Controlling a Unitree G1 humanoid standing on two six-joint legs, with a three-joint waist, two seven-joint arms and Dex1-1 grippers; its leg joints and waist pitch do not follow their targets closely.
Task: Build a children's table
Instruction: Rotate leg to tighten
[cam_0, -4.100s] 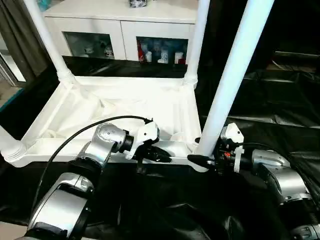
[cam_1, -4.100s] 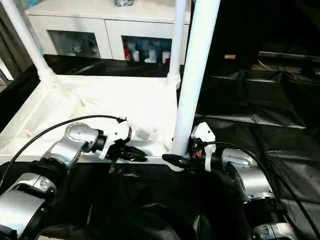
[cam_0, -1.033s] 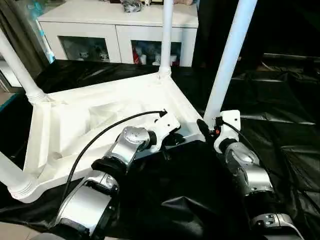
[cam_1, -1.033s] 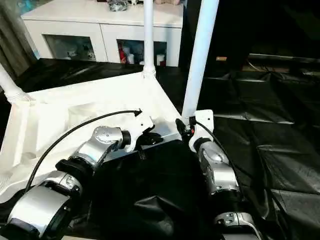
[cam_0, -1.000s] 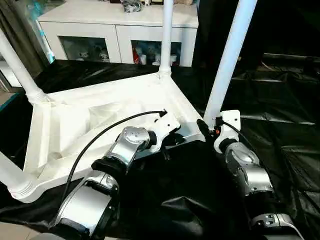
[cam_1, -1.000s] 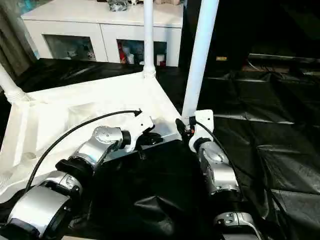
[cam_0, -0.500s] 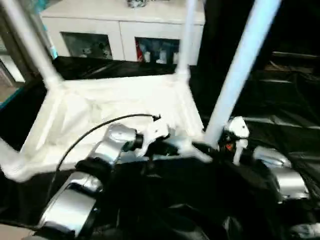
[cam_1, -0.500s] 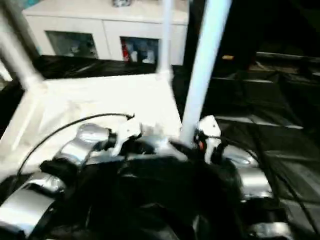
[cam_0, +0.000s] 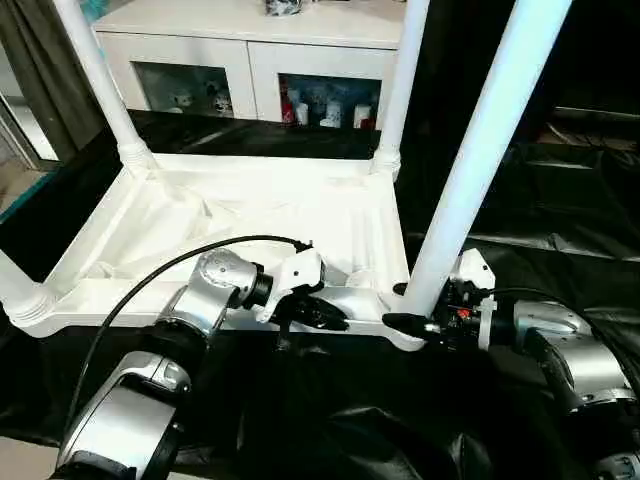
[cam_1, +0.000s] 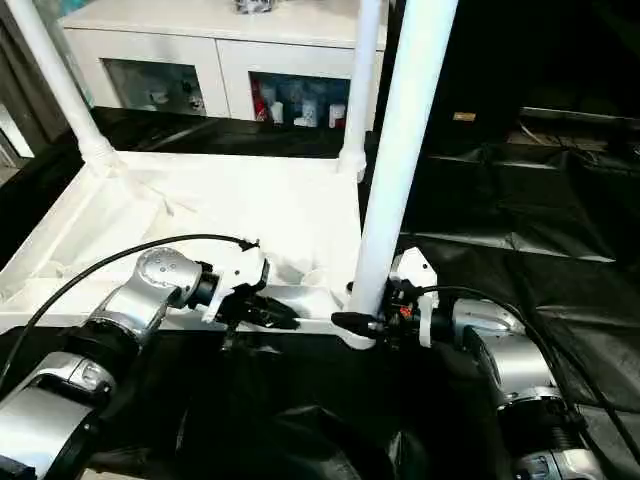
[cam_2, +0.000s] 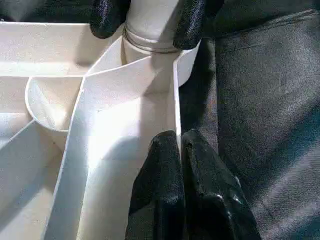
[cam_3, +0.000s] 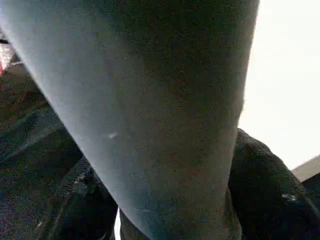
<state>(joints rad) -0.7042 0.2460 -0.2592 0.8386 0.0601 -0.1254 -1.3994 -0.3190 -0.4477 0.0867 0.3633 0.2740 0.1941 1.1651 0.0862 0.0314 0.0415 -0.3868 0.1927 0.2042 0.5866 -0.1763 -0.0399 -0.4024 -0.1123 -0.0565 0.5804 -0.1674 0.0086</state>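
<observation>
Table (cam_0: 250, 215) lies upside down, sockets up; left gripper (cam_2: 180, 150) pinches near rim wall, steadying it, while right gripper (cam_0: 405, 305) clasps near-right leg (cam_0: 480, 160) at its base, likely seating it.

A: Where does the children's table (cam_0: 250, 215) sit?

B: Upside down on the sheet-covered floor (cam_0: 560, 215), legs pointing up, with the cabinet (cam_0: 250, 60) behind it.

A: And the tools?

B: Both are at its near edge. The left tool (cam_0: 325, 318) is on the near rim, left of the near right leg (cam_0: 480, 165). The right tool (cam_0: 412, 306) comes in from the right, one finger on each side of that leg's base, at the corner socket (cam_2: 150, 45).
</observation>
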